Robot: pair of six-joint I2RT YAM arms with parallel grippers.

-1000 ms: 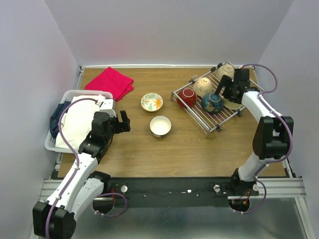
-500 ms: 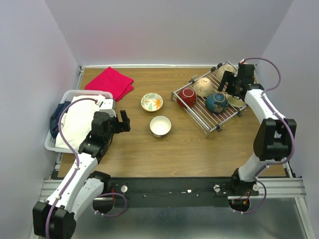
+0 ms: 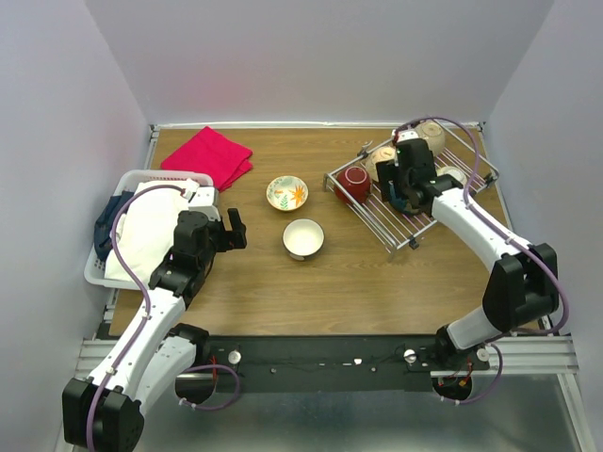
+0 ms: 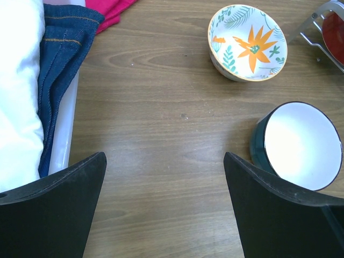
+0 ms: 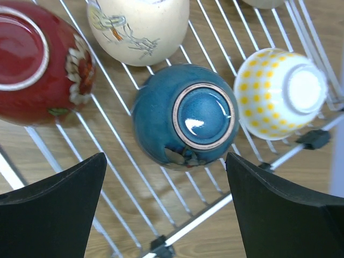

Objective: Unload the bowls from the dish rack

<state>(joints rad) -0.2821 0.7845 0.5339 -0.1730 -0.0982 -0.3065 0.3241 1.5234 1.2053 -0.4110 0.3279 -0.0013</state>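
The right gripper [image 5: 164, 158] hangs over the dish rack [image 5: 129, 177] at the upper right of the overhead view, its jaws spread wide and holding nothing. In its wrist view, the upturned teal-blue bowl [image 5: 183, 121] sits on the bars between the two fingers. A red bowl [image 5: 37, 64] lies at upper left, a cream bowl [image 5: 140, 27] at top, and a yellow-dotted bowl [image 5: 279, 91] at right, tilted. The left gripper [image 4: 164, 156] is also wide open and empty, over bare table [image 3: 283, 282] near the white basket [image 3: 104, 273]. Ahead of it, outside the rack, a floral bowl [image 4: 247, 43] and a white-lined bowl [image 4: 298, 145] stand upright.
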